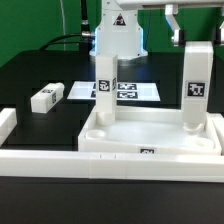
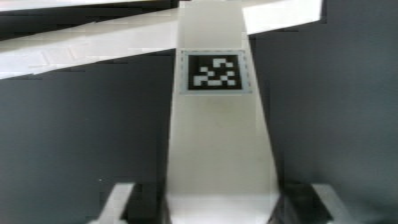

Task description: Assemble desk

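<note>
end effector (image 2: 217, 206): clamped on tagged leg (image 2: 217, 130)
desk panel (image 1: 150, 136): lower centre, second leg (image 1: 105, 85) upright in it
table (image 1: 30, 65): third leg (image 1: 45, 97) lying, left

We see a black tabletop (image 1: 40, 75) under soft light, a green backdrop (image 1: 35, 15) behind it, low white border bars (image 1: 40, 162) along its front, and the marker board (image 1: 135, 90) lying flat.

Arm (image 1: 118, 32): I rise from my base at the exterior view's upper centre and reach across to the upper corner at the exterior view's right. Gripper (image 2: 221, 203): pointing down. Fingers (image 2: 125, 203): partly closed, one on each side of an upright leg (image 2: 221, 120), clamped on it.
</note>
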Robot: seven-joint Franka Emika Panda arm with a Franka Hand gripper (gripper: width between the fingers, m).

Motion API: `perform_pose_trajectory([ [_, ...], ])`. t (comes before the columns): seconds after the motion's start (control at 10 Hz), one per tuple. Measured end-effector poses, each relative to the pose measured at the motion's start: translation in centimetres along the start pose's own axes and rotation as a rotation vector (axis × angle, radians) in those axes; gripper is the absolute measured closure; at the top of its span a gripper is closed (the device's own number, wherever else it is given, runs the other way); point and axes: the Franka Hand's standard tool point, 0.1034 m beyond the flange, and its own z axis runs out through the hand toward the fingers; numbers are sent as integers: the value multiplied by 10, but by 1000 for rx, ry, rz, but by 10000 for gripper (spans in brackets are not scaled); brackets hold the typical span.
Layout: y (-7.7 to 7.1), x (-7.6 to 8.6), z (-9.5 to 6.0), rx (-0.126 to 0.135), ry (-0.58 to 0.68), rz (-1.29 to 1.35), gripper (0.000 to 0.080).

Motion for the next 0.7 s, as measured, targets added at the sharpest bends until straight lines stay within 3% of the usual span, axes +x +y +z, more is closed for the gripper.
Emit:
perform_pose_trajectory([
  [0.2, -12, -11, 2, 11, 18, -20, 515],
  [0.7, -14, -12, 3, 17, 47, -33, 515],
])
